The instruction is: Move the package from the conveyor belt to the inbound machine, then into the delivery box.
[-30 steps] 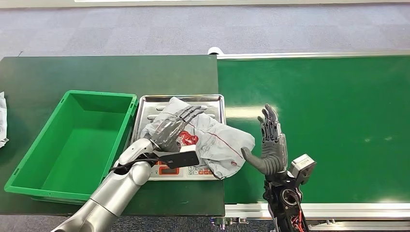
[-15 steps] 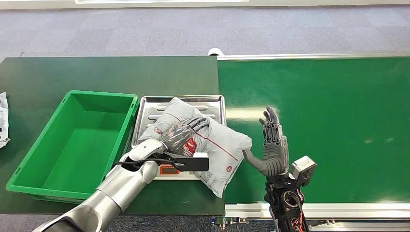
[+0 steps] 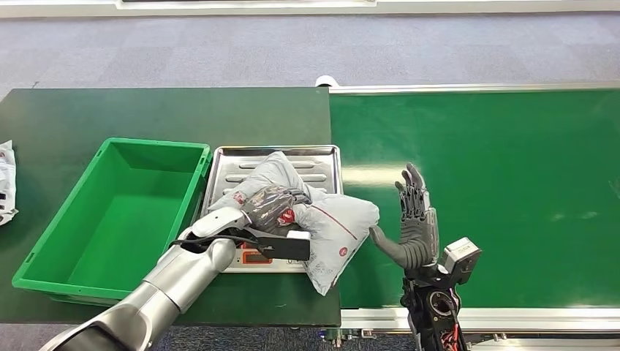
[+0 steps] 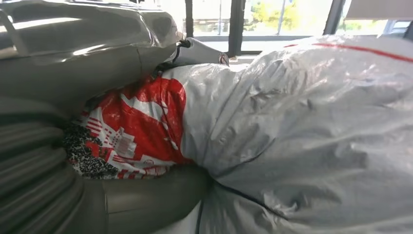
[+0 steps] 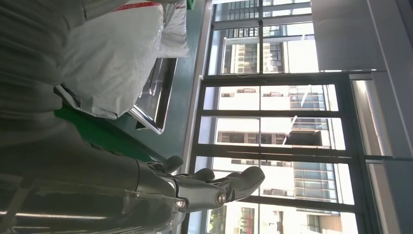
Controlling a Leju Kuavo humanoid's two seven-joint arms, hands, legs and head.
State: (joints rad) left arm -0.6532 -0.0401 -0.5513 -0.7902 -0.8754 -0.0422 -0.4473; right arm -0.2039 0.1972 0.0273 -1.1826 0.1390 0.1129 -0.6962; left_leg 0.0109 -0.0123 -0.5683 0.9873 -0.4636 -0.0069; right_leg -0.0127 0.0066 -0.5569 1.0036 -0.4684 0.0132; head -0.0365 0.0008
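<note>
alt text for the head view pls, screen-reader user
The robot's left hand grips a grey plastic package lying on a steel scale tray, beside an open green bin on a dark table. Its right hand is raised with fingers apart over the green conveyor belt, just off the package's edge.

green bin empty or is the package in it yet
Empty: the green bin shows bare floor; the package lies on the metal tray, gripped by the left hand.

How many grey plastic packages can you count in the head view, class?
2. One package lies on the metal tray, gripped by the left hand. A second package is cut off by the picture's far-left edge. Others may lie outside the picture.
</note>
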